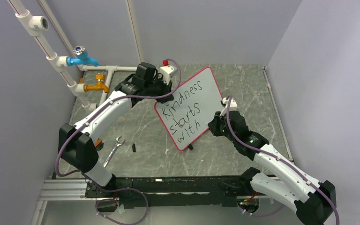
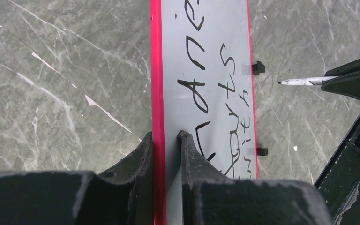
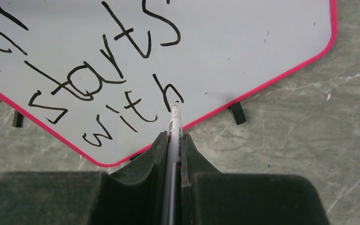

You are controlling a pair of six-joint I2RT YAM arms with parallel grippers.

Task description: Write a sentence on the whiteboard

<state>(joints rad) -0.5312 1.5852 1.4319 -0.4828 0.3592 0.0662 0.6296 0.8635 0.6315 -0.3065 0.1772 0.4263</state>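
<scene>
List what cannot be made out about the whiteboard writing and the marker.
- Top view: the right gripper hides the marker; the black item beside the wrench is too small to name.
- Left wrist view: the sentence on the whiteboard is foreshortened, its near end behind the jaws.
- Right wrist view: its first line is cut off by the frame edge.

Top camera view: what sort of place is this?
Likely a robot lab test booth: plain grey partition walls around a marble-patterned grey tabletop, with white pipes carrying a blue tap and an orange tap.
</scene>
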